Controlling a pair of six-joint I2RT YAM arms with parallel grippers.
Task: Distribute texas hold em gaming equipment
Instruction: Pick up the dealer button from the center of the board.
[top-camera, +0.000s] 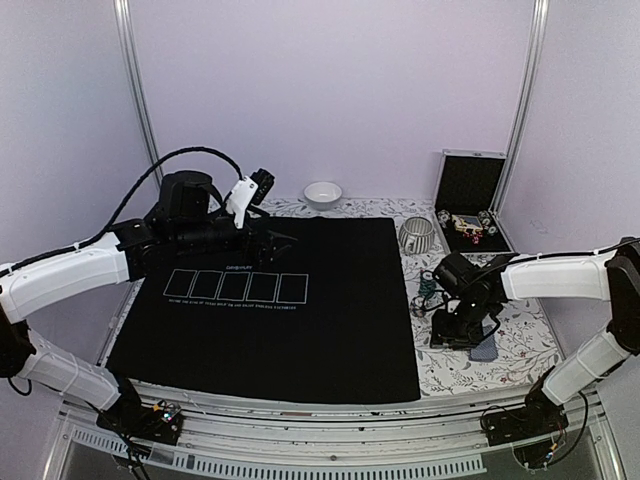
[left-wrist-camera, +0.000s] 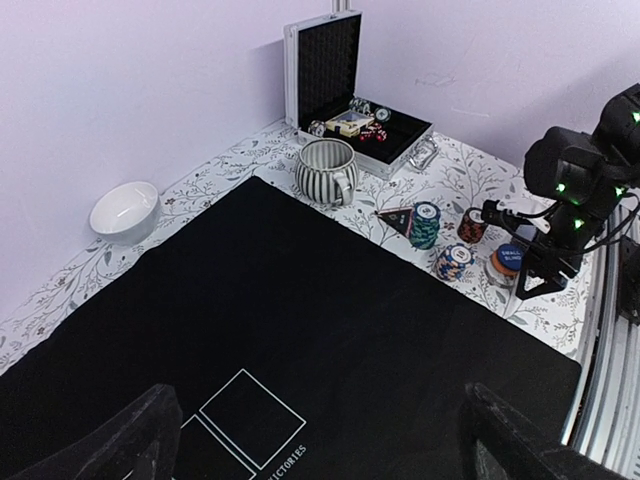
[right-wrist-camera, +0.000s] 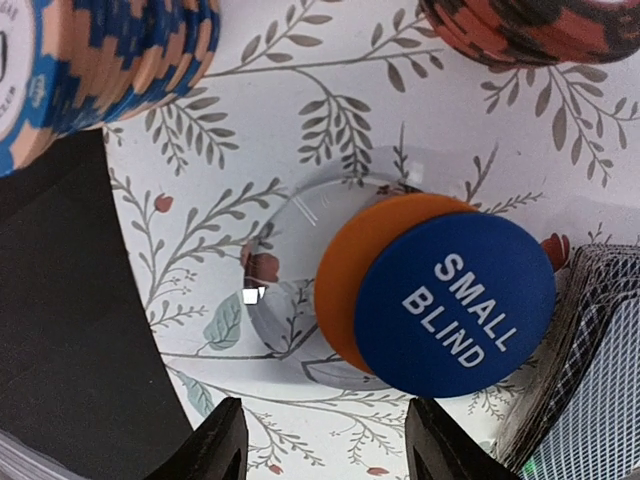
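- Hovering right of the mat (top-camera: 300, 330), the right gripper (top-camera: 455, 335) hangs over the chips (top-camera: 425, 295); the left gripper (top-camera: 282, 240) waits far off.
- Left fingers (left-wrist-camera: 130, 440) spread, empty; chips sit well away.
- Right fingers (right-wrist-camera: 220, 445) parted, empty, lined up on the blue disc (right-wrist-camera: 455, 305) atop the orange disc (right-wrist-camera: 340, 285), probably to grab.

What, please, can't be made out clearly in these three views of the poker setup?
Orange disc, right wrist: its face is covered by the blue Small Blind disc.
Playing cards, right wrist: cut off by the right edge.
Case contents, top external: too small to identify.
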